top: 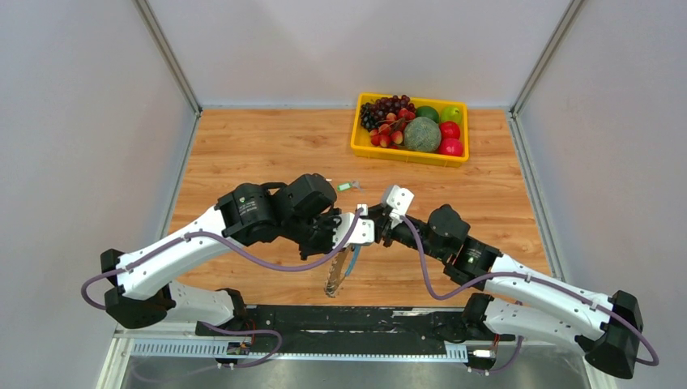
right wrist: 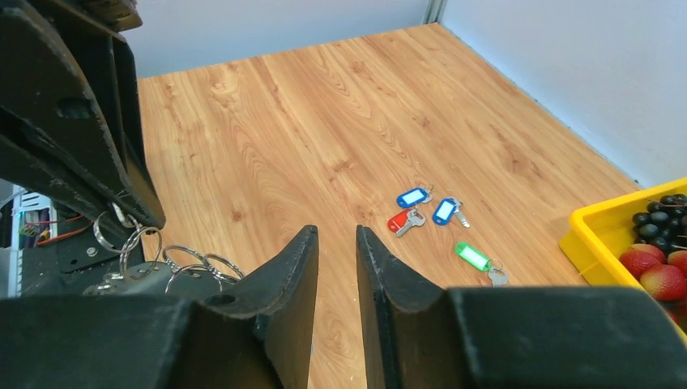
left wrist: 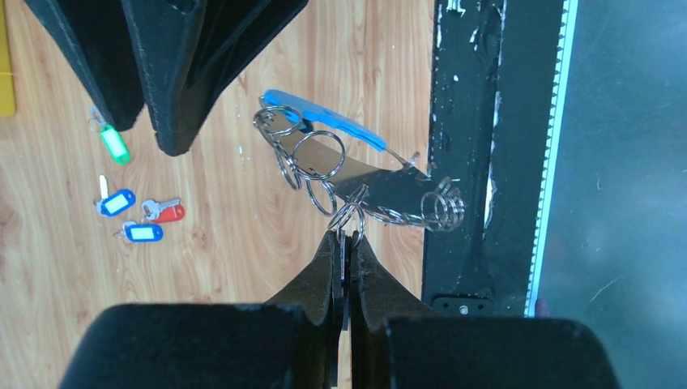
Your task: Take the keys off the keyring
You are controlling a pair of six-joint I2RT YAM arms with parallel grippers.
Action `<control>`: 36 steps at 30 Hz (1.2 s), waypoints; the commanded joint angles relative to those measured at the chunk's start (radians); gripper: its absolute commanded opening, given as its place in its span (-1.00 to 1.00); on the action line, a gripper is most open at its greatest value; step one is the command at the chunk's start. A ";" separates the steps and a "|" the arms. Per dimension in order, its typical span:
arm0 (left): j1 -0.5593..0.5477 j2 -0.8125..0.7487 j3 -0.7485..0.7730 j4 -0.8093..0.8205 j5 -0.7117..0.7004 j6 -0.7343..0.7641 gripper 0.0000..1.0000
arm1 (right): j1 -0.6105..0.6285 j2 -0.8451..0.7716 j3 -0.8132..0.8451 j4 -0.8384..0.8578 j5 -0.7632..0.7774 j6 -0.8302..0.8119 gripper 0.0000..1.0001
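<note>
1. Keys [right wrist: 403,220]: lying loose on the table [right wrist: 324,121] in a close group of four, two with blue tags, one red, one green, near the yellow tray [right wrist: 599,235] and well apart from the keyring.
2. Keyring [left wrist: 381,185]: hanging in the air under the two grippers, over the table's near edge, with its blue section on top and its toothed part lowest.
3. Left gripper [left wrist: 345,237]: pressing fully together, pinching a small ring [left wrist: 347,217] threaded on the keyring and carrying its weight.
4. Right gripper [right wrist: 336,275]: keeping a narrow gap between its fingers, gripping nothing, hovering just beside the keyring.
5. Progress: judging four keys as off. Seeing only bare small rings on the keyring, no tags. Looking almost or wholly finished, with part of the keyring hiding behind the grippers.
</note>
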 commanded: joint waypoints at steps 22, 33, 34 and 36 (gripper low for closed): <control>-0.012 -0.096 -0.031 0.124 -0.085 0.123 -1.00 | -0.005 -0.148 -0.085 0.021 -0.290 0.061 -0.48; -0.018 -0.107 -0.077 0.164 -0.047 0.195 -1.00 | -0.004 -0.041 0.004 0.018 -0.325 0.026 -0.50; -0.018 -0.108 -0.081 0.166 -0.046 0.197 -1.00 | -0.005 -0.033 0.010 0.019 -0.331 0.024 -0.50; -0.020 -0.113 -0.087 0.168 -0.036 0.206 -1.00 | -0.004 -0.023 0.019 0.023 -0.345 0.023 -0.49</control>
